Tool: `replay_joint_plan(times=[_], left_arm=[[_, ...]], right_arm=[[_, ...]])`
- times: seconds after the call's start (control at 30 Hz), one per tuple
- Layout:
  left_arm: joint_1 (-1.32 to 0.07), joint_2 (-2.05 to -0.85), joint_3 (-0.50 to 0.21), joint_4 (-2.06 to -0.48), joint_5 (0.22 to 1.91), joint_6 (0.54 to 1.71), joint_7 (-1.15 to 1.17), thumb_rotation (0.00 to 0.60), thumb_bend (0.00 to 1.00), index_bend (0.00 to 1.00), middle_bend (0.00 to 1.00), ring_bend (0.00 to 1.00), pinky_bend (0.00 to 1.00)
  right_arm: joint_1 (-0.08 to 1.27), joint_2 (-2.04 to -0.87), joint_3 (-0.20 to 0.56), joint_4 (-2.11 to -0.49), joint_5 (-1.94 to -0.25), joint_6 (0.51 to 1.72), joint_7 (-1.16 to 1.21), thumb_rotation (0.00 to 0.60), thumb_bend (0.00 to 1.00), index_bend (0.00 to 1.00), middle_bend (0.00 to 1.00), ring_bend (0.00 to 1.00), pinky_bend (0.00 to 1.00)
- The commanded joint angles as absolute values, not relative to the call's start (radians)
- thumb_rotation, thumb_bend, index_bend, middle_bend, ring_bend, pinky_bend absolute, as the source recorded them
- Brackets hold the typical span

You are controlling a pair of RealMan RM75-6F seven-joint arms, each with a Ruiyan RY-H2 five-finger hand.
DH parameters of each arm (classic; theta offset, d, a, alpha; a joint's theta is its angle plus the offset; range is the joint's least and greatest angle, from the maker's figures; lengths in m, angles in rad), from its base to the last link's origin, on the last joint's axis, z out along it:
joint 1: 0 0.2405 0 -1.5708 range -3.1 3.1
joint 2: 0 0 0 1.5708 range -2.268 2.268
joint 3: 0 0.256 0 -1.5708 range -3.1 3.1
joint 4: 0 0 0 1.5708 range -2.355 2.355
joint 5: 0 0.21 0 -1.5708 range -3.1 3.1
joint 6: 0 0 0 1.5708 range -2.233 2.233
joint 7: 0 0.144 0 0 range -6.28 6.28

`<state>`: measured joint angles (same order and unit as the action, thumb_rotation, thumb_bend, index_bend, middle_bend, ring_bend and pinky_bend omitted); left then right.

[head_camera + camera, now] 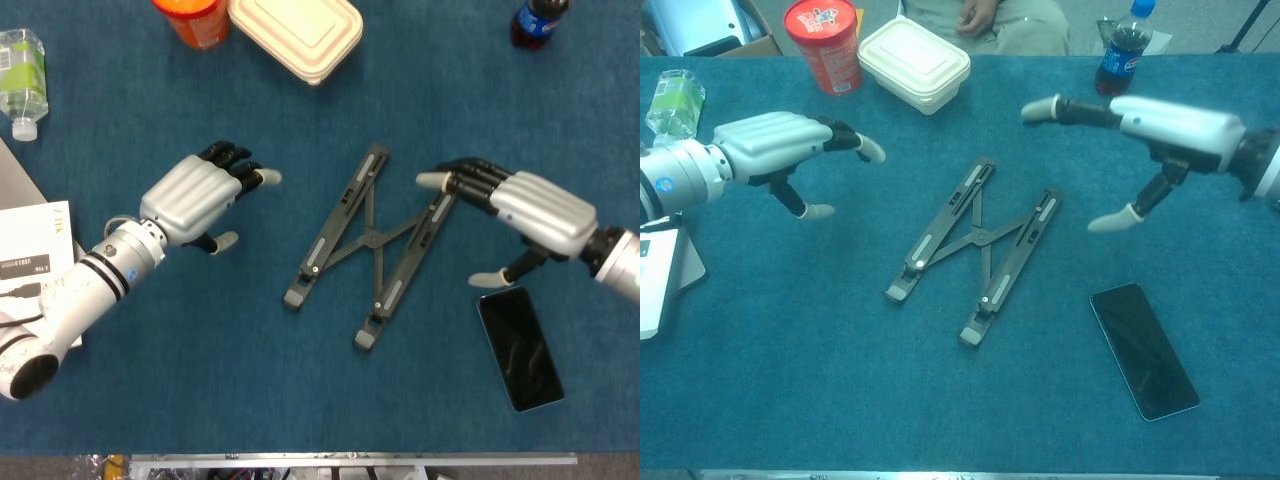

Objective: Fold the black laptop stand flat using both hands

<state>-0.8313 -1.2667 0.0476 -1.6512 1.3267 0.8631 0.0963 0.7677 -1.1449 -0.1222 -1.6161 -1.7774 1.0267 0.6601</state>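
Two robot hands are held above a blue table [200,400], one on each side of a black laptop stand [368,246] that lies collapsed flat in an X shape near the table's middle. The left hand [195,197] is kept well apart from the stand, fingers extended with the thumb spread away from them, and nothing is held. The right hand [525,208] is positioned just beside the stand's right bar, fingers stretched toward its upper end, thumb spread wide, nothing gripped; the fingertips [432,180] do not touch the bar. A black phone [519,348] is seen near the right hand.
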Motion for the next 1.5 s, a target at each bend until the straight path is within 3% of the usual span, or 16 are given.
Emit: replay_joint_plan(times=[0.03, 0.43, 0.67, 0.9, 1.2, 1.5], left_arm=[[-0.801, -1.322, 0.06, -1.584, 1.375, 0.919, 0.178, 0.6, 0.28, 0.26, 0.27, 0.15, 0.16], [-0.753, -1.374, 0.046, -1.512, 1.43, 0.994, 0.254, 0.6, 0.28, 0.21, 0.24, 0.15, 0.16], [-0.75, -1.431, 0.033, -1.443, 1.452, 0.98, 0.208, 0.6, 0.28, 0.0, 0.07, 0.04, 0.16], [-0.765, -1.476, 0.011, -1.43, 1.408, 0.908, 0.181, 0.6, 0.28, 0.0, 0.0, 0.0, 0.12], [-0.788, -1.546, -0.01, -1.345, 1.354, 0.823, 0.173, 0.6, 0.28, 0.0, 0.0, 0.0, 0.1], [-0.796, -1.568, -0.021, -1.324, 1.317, 0.765, 0.135, 0.6, 0.28, 0.0, 0.0, 0.0, 0.08]], right_arm=[[0.746, -1.19, -0.141, -1.58, -1.79, 0.98, 0.472, 0.6, 0.11, 0.0, 0.07, 0.0, 0.05], [0.716, -1.287, -0.142, -1.466, -1.771, 0.943, 0.224, 0.6, 0.11, 0.0, 0.07, 0.0, 0.05], [0.702, -1.354, -0.127, -1.391, -1.771, 0.958, 0.107, 0.6, 0.11, 0.0, 0.07, 0.0, 0.04], [0.687, -1.406, -0.118, -1.34, -1.765, 0.985, 0.062, 0.6, 0.11, 0.0, 0.07, 0.0, 0.04], [0.662, -1.486, -0.118, -1.217, -1.838, 1.123, 0.04, 0.6, 0.11, 0.0, 0.01, 0.0, 0.02], [0.659, -1.57, -0.141, -1.088, -1.873, 1.161, 0.064, 0.6, 0.11, 0.0, 0.0, 0.0, 0.0]])
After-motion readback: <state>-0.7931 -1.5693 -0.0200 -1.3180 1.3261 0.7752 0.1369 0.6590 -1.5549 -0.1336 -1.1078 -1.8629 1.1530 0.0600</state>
